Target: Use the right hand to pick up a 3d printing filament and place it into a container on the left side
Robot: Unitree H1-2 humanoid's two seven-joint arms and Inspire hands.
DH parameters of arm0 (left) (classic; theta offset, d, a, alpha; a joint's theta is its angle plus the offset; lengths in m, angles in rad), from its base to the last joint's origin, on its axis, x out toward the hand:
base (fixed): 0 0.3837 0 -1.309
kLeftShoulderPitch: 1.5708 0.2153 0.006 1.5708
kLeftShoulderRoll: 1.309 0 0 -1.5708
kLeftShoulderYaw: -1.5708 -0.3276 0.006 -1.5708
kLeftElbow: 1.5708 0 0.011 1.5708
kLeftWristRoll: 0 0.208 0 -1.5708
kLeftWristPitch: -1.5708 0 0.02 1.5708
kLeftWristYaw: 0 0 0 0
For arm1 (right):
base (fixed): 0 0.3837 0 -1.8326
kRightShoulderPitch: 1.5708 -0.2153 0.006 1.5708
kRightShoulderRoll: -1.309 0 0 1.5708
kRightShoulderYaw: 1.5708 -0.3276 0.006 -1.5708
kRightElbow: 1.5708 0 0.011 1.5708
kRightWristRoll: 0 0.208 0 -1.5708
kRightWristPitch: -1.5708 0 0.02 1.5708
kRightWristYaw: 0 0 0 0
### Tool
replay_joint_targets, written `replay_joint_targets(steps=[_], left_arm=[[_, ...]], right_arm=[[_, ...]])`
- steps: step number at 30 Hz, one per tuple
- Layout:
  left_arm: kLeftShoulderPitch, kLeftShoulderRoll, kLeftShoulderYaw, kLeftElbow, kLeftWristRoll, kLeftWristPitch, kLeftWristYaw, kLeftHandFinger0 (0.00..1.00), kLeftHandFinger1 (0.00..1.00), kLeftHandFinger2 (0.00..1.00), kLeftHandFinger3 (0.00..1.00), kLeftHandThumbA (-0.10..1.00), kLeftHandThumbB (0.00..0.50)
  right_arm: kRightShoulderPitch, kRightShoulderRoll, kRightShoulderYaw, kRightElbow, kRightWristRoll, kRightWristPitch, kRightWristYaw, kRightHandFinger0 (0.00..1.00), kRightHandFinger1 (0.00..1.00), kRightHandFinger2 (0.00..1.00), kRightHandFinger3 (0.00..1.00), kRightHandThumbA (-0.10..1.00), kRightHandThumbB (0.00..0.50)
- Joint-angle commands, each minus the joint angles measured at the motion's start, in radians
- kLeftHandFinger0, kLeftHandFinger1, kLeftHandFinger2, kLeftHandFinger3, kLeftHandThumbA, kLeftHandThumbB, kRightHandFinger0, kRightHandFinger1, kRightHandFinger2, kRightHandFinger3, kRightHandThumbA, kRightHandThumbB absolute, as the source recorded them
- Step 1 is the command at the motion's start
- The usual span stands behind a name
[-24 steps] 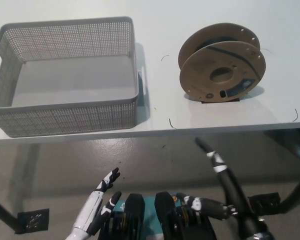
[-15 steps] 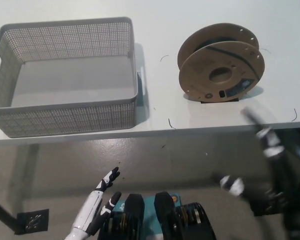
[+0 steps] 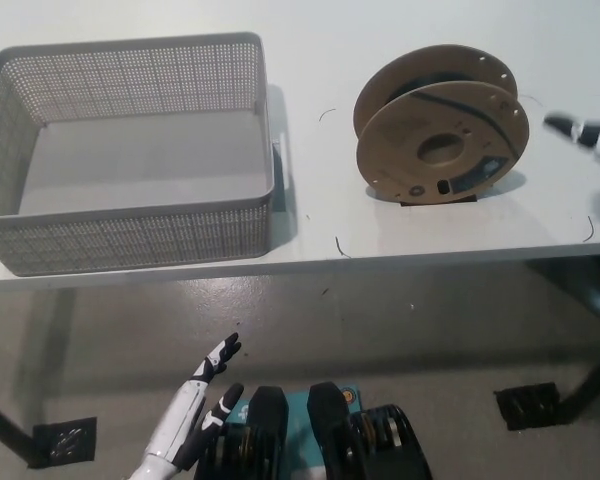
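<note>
**Spool upright on the table, right hand at the far edge of view**

A white table (image 3: 430, 240) is seen from steeply above, its near edge running across the middle of the view. On it, to the right of the basket, a filament spool (image 3: 442, 135) with brown cardboard flanges and dark filament is stood upright on its edge, resting on a small dark base. The grey perforated basket (image 3: 130, 240) is set well apart from the spool, at the left end of the table; its inside is seen as bare grey floor, and a handle slot is cut into its left wall. A few thin dark strands (image 3: 340, 247) are scattered on the tabletop between basket and spool and to the right of the spool.

The right hand (image 3: 585, 131) is seen only in part, blurred, at the picture's right edge, just right of the spool and apart from it; whether it is spread or closed cannot be told. The left hand (image 3: 205, 395) is held low, below the table's near edge and below the basket, with its fingers apart and nothing held.

Beneath the table a grey floor (image 3: 380, 330) is seen, with dark table feet (image 3: 528, 405) on it.
</note>
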Motion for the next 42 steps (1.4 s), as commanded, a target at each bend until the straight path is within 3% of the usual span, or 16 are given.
replay_joint_targets(steps=[1, 3, 6, 8, 11, 12, 14, 17, 18, 26, 27, 28, 31, 33, 39, 42], left_arm=[[-0.005, 0.016, 0.002, -0.02, 0.012, -0.033, 0.005, 1.0, 1.0, 1.0, 1.0, 1.0, 0.268], [-0.009, 0.012, -0.001, -0.017, 0.01, -0.031, 0.003, 1.0, 1.0, 1.0, 1.0, 1.0, 0.269], [-0.007, 0.005, -0.002, -0.012, 0.009, -0.024, 0.005, 1.0, 1.0, 1.0, 1.0, 1.0, 0.276], [-0.003, 0.003, -0.004, -0.012, 0.013, -0.021, 0.006, 1.0, 1.0, 1.0, 1.0, 1.0, 0.252], [-0.003, 0.004, -0.006, -0.016, 0.022, -0.007, 0.006, 1.0, 1.0, 1.0, 1.0, 1.0, 0.237], [-0.002, 0.004, -0.006, -0.015, 0.017, -0.006, 0.003, 1.0, 1.0, 1.0, 1.0, 1.0, 0.231], [0.009, 0.008, -0.007, -0.02, 0.016, -0.004, 0.0, 1.0, 1.0, 1.0, 1.0, 1.0, 0.226], [0.014, 0.012, -0.007, -0.035, 0.019, 0.01, -0.006, 1.0, 1.0, 1.0, 1.0, 1.0, 0.228], [0.011, 0.01, -0.009, -0.031, 0.019, 0.007, -0.006, 1.0, 1.0, 1.0, 1.0, 1.0, 0.227], [0.013, 0.011, -0.009, -0.026, -0.002, 0.003, -0.018, 1.0, 1.0, 1.0, 1.0, 1.0, 0.215], [0.013, 0.01, -0.01, -0.025, -0.001, 0.002, -0.019, 1.0, 1.0, 1.0, 1.0, 1.0, 0.211], [0.012, 0.011, -0.01, -0.025, 0.002, 0.003, -0.018, 1.0, 1.0, 1.0, 1.0, 1.0, 0.208], [0.012, 0.012, -0.011, -0.026, 0.001, 0.003, -0.02, 1.0, 1.0, 1.0, 1.0, 1.0, 0.205], [0.011, 0.013, -0.011, -0.024, -0.003, -0.001, -0.022, 1.0, 1.0, 1.0, 1.0, 1.0, 0.208], [0.04, 0.012, -0.019, -0.022, 0.019, -0.021, -0.008, 1.0, 1.0, 1.0, 1.0, 1.0, 0.213], [0.036, 0.016, -0.024, -0.015, 0.03, -0.036, -0.005, 1.0, 1.0, 1.0, 1.0, 1.0, 0.224]], right_arm=[[-0.37, -0.226, 0.034, 0.156, 0.121, 0.439, 0.268, 1.0, 1.0, 1.0, 1.0, 1.0, 0.23], [-0.43, -0.266, 0.072, 0.194, 0.071, 0.458, 0.302, 1.0, 1.0, 1.0, 1.0, 1.0, 0.248], [-0.54, -0.305, 0.165, 0.326, -0.07, 0.395, 0.353, 1.0, 1.0, 1.0, 1.0, 1.0, 0.298], [-0.615, -0.307, 0.22, 0.415, -0.086, 0.394, 0.407, 1.0, 1.0, 1.0, 1.0, 1.0, 0.238], [-0.702, -0.286, 0.27, 0.578, -0.016, 0.413, 0.529, 1.0, 1.0, 1.0, 1.0, 1.0, 0.212], [-0.745, -0.237, 0.261, 0.71, 0.051, 0.454, 0.563, 1.0, 1.0, 1.0, 1.0, 1.0, 0.282], [-0.783, -0.191, 0.307, 0.787, 0.015, 0.458, 0.58, 1.0, 1.0, 1.0, 1.0, 1.0, 0.304], [-0.842, -0.152, 0.358, 0.908, -0.012, 0.444, 0.623, 1.0, 1.0, 1.0, 1.0, 1.0, 0.404], [-0.855, -0.146, 0.369, 0.924, -0.014, 0.457, 0.63, 1.0, 1.0, 1.0, 1.0, 1.0, 0.411], [-0.979, -0.039, 0.46, 1.108, -0.049, 0.445, 0.702, 1.0, 1.0, 1.0, 1.0, 1.0, 0.377], [-0.987, -0.03, 0.467, 1.112, -0.048, 0.433, 0.71, 1.0, 1.0, 1.0, 1.0, 1.0, 0.42], [-1.002, -0.017, 0.481, 1.126, -0.057, 0.448, 0.716, 1.0, 1.0, 1.0, 1.0, 1.0, 0.42], [-1.037, 0.008, 0.52, 1.169, -0.079, 0.457, 0.742, 1.0, 1.0, 1.0, 1.0, 1.0, 0.363], [-1.053, 0.022, 0.543, 1.187, -0.094, 0.445, 0.754, 1.0, 1.0, 1.0, 1.0, 1.0, 0.351], [-1.104, 0.089, 0.614, 1.363, -0.141, 0.364, 0.816, 1.0, 1.0, 1.0, 1.0, 1.0, 0.437], [-1.116, 0.105, 0.636, 1.403, -0.157, 0.346, 0.843, 1.0, 1.0, 1.0, 1.0, 1.0, 0.411]])
